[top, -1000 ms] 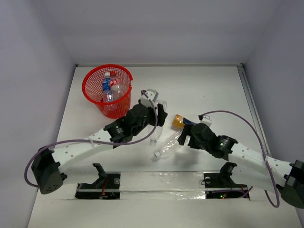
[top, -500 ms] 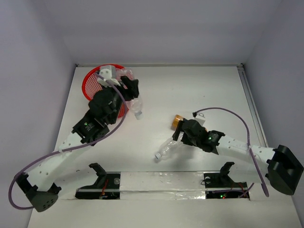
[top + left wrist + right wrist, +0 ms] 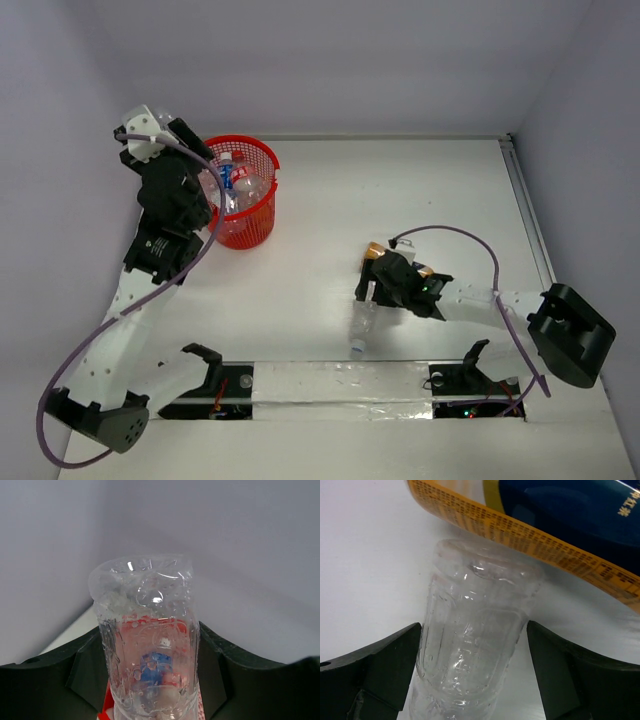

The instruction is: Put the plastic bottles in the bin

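My left gripper [image 3: 203, 190] is raised over the left side of the bin [image 3: 262, 146], a red mesh basket at the back left. It is shut on a clear plastic bottle [image 3: 145, 630], whose base points up in the left wrist view [image 3: 150, 652]. Some labelled bottles [image 3: 238, 180] lie inside the bin. My right gripper [image 3: 368, 298] is low over a clear bottle [image 3: 361, 325] lying on the table. Its jaws stand open on either side of that bottle [image 3: 470, 645], close to its walls [image 3: 474, 647]. An orange bottle with a dark label [image 3: 377, 253] [image 3: 520, 535] lies just beyond.
The side wall rises close behind my left wrist. Shiny tape [image 3: 340, 378] and both arm mounts run along the near edge. A rail [image 3: 528, 220] marks the table's right edge.
My left arm has carried its clear bottle from mid-table up and left over the bin. My right gripper has dropped over the lying clear bottle, which has turned toward the near edge.
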Available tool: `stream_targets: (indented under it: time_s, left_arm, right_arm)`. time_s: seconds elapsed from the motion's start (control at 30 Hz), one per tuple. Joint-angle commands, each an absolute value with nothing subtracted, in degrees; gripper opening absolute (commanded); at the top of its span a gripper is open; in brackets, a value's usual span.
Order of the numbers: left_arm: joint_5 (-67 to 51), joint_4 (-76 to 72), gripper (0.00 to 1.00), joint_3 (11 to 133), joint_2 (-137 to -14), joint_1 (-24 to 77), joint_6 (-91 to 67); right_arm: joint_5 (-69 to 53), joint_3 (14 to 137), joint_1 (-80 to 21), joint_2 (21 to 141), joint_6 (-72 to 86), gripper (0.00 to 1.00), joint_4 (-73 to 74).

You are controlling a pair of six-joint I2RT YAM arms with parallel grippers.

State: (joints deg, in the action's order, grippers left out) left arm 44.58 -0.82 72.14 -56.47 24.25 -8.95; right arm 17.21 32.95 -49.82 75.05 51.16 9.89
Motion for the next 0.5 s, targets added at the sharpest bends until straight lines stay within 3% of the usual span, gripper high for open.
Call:
stream_targets:
  time_s: [0.0, 0.47]
  left_arm:
    - [48.3, -8.8, 0.5, 72.2, -59.1, 20.4, -3.0]
    - [52.0, -32.9, 0.48, 66.6, -71.4, 13.6, 13.4]
  right_arm:
    - [16.2, 35.2, -50.4, 75.4, 47.8, 0.91, 6.0]
    - [11.8, 33.7, -50.9, 75.0, 44.1, 0.86, -1.2]
